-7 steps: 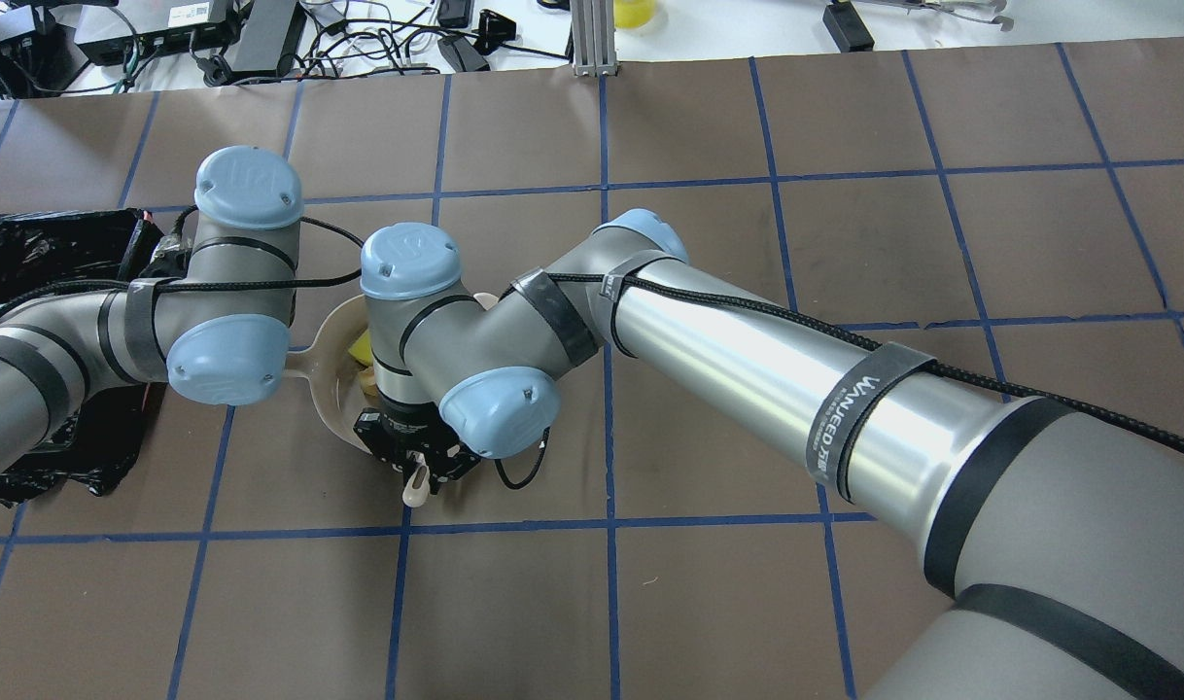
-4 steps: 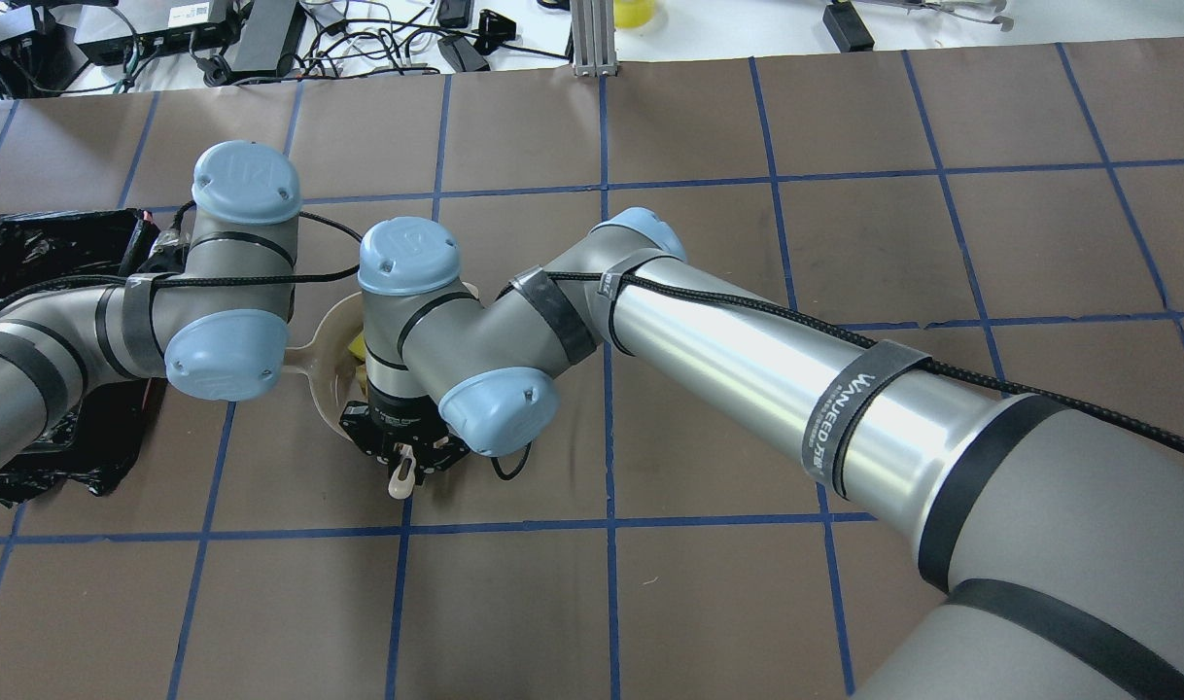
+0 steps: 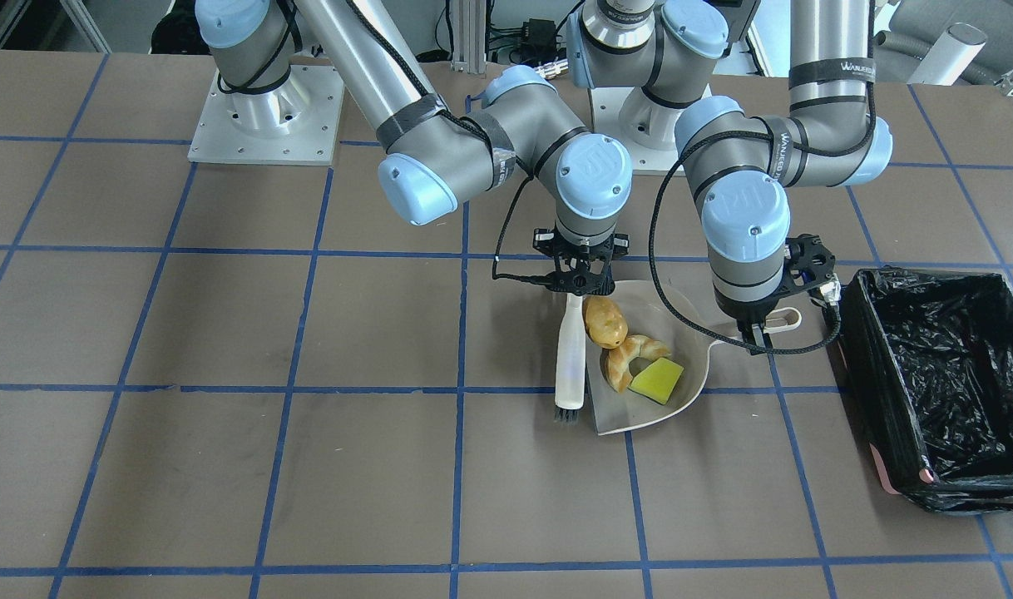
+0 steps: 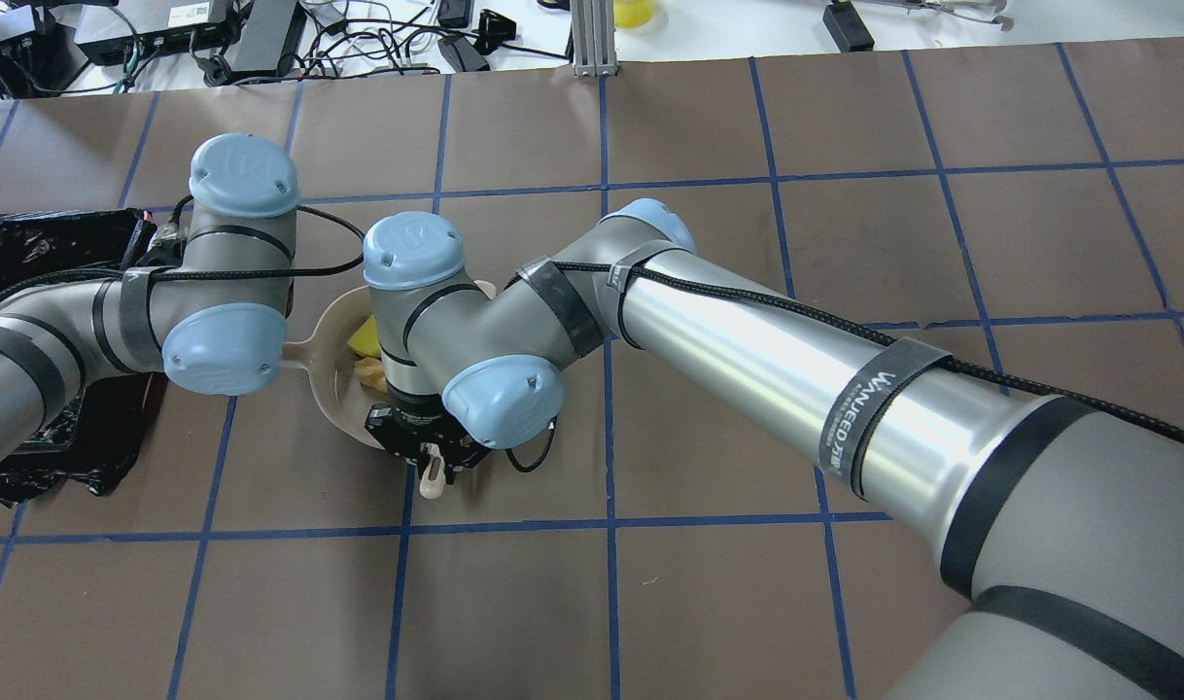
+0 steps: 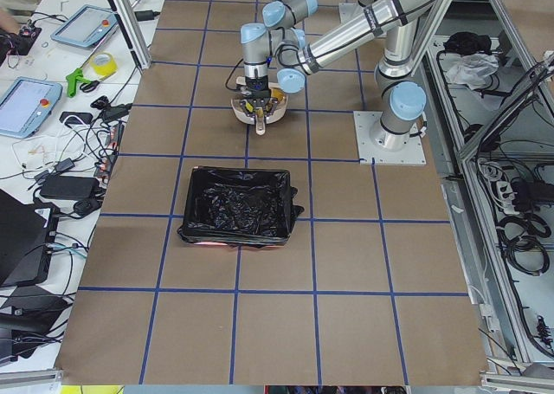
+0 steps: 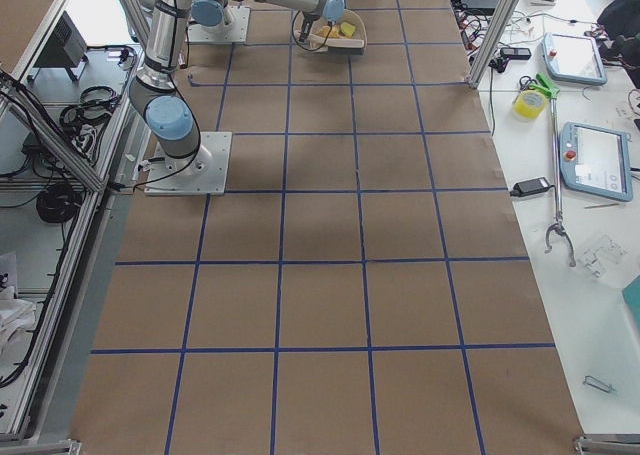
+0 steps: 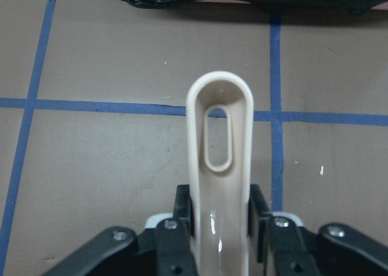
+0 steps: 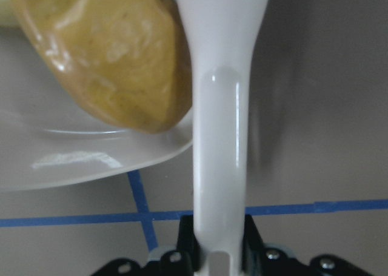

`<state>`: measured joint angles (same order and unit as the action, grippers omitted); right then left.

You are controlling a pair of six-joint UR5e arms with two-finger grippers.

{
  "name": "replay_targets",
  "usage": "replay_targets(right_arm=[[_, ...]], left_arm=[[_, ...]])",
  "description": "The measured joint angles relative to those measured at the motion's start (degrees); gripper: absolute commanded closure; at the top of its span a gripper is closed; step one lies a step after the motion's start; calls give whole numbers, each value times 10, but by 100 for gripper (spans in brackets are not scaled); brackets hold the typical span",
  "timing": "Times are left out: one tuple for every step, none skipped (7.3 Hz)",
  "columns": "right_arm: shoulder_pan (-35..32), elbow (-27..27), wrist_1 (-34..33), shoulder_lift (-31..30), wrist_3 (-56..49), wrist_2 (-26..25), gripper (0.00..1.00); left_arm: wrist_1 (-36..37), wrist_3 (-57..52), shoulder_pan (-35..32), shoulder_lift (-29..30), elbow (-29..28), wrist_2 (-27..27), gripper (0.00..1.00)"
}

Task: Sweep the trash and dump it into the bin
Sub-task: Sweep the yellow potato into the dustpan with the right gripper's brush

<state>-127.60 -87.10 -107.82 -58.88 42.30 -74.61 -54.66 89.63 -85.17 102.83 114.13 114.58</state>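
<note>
The trash is all in the dustpan (image 3: pixel 644 418): the golden-brown lump (image 3: pixel 605 323) sits right at the open lip, the croissant piece (image 3: pixel 627 356) is next to it, and the yellow-green sponge wedge (image 3: pixel 657 380) lies deeper in. The brush (image 3: pixel 570 349) lies along the pan's mouth, touching the lump, with the right hand (image 3: pixel 579 285) clamped on its handle. The left hand (image 7: pixel 219 210) grips the dustpan's handle firmly.

To my eye the sweeping looks done, and lifting and tipping come next. I'd raise the mouth first, because the glossy lump looks ready to roll off the lip. The brush could guard that edge.

The bin (image 3: pixel 931 366) stands on the table (image 3: pixel 224 416) just beyond the handle's end. Its near wall must be cleared. The two wrists are crowded together, and a black cable (image 3: pixel 664 283) loops over the pan.
</note>
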Motion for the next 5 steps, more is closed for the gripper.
replay_targets(right_arm=[[1, 0, 13, -5, -11, -11, 100], [1, -2, 20, -6, -15, -15, 100], [1, -3, 22, -5, -13, -15, 100], [0, -5, 20, -4, -9, -11, 100], [-1, -7, 16, -3, -5, -5, 100]], left_arm=[[0, 0, 0, 0, 0, -13, 100], [1, -1, 1, -1, 0, -21, 100], [1, -1, 1, -1, -1, -25, 100], [1, -1, 1, -2, -2, -27, 100], [1, -1, 1, -2, -7, -36, 100]])
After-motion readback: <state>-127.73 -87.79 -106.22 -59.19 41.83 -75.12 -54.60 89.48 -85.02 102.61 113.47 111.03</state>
